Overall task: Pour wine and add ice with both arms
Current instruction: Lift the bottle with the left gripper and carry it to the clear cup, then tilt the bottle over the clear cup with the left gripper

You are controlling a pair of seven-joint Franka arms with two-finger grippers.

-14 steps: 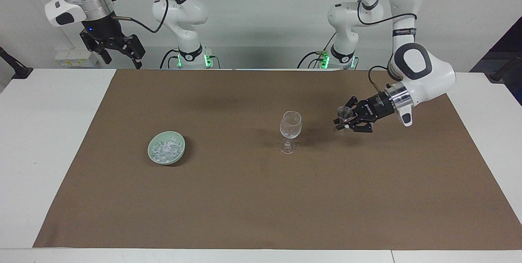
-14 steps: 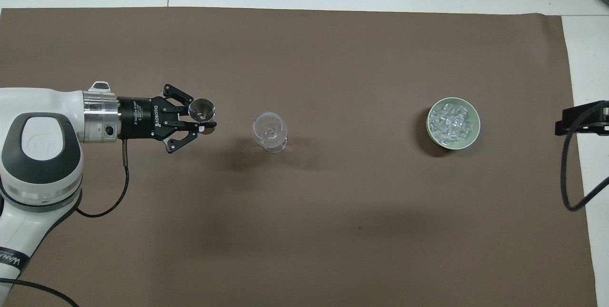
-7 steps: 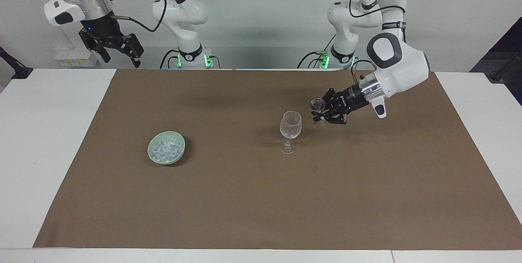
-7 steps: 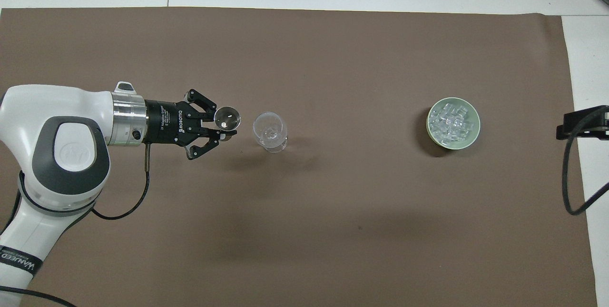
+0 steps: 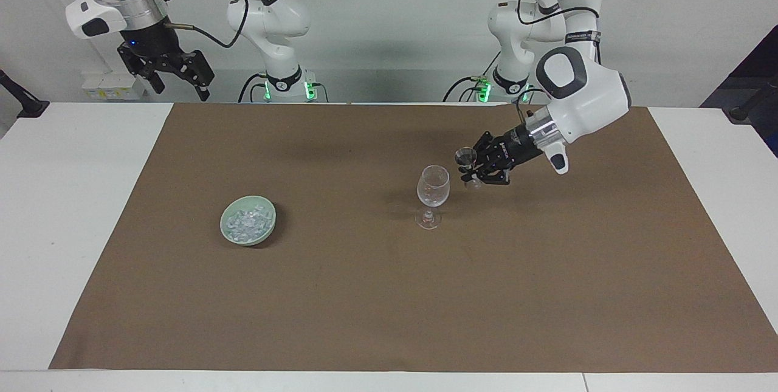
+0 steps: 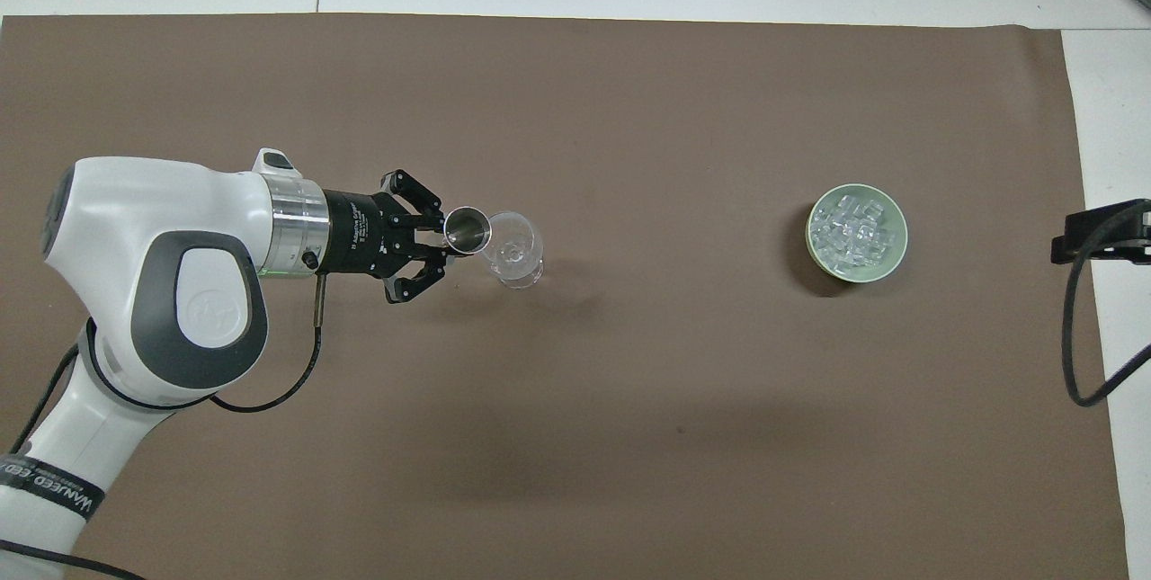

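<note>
A clear stemmed wine glass stands upright mid-mat, also in the overhead view. My left gripper is shut on a small metal measuring cup, held upright in the air just beside the glass's rim, toward the left arm's end; overhead, the cup touches the rim's outline. The ice is heaped in a pale green bowl toward the right arm's end; ice and bowl show overhead. My right gripper waits high and open, past the mat's corner.
A brown mat covers most of the white table. A black cable hangs from the right arm at the table's edge. Only a dark part of the right gripper shows overhead.
My left gripper has carried the metal cup sideways toward the wine glass, now right beside its rim. The right arm has hardly moved.
</note>
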